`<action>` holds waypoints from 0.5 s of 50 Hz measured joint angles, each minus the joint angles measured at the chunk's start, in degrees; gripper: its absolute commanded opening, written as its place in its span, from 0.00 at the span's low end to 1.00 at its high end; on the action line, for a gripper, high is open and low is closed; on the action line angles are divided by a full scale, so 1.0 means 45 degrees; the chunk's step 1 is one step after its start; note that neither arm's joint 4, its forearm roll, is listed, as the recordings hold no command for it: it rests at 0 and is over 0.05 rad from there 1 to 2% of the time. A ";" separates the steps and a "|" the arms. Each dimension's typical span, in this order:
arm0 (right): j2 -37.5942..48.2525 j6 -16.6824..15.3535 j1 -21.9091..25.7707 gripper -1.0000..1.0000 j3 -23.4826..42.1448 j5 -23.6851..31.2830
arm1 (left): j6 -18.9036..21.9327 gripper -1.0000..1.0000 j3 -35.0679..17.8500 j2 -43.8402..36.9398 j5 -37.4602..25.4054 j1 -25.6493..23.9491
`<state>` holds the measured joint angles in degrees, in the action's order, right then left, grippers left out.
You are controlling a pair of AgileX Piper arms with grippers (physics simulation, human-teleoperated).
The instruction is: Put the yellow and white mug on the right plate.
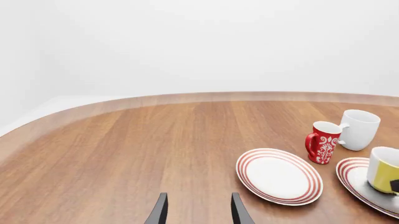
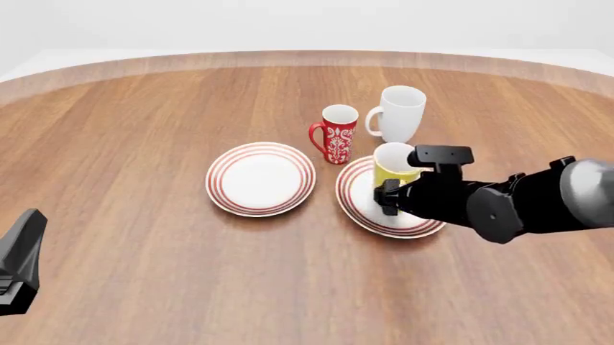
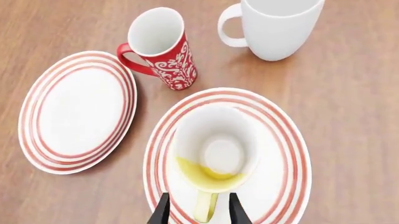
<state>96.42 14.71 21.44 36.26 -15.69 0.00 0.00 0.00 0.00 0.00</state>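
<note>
Right hand (image 3: 197,210) straddles the yellow and white mug (image 3: 215,156) handle, fingers apart, above the right plate (image 3: 283,140); red mug (image 3: 163,49) and white mug (image 3: 277,25) beyond; left hand (image 1: 197,210) open.

Right plate (image 2: 367,213): right-hand side covered by the right arm. Yellow and white mug (image 2: 392,164): lower body and handle hidden behind the right hand (image 2: 387,197). Left hand (image 2: 19,259): mostly cut off in the front view.
</note>
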 measured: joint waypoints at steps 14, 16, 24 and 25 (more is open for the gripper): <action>-0.0239 0.0171 0.0025 1.00 -0.0189 0.0051 | 0.0000 1.00 0.0000 0.0000 0.0000 0.0000; -0.0330 0.0205 0.0032 1.00 -0.0246 0.0077 | 0.0000 1.00 0.0000 0.0000 0.0000 0.0000; -0.0949 0.0335 0.0064 1.00 -0.0545 0.0314 | 0.0000 1.00 0.0000 0.0000 0.0000 0.0000; -0.1074 0.0349 0.0063 1.00 -0.0604 0.0364 | 0.0000 1.00 0.0000 0.0000 0.0000 0.0000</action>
<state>91.59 16.28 21.72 33.54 -14.05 0.00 0.00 0.00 0.00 0.00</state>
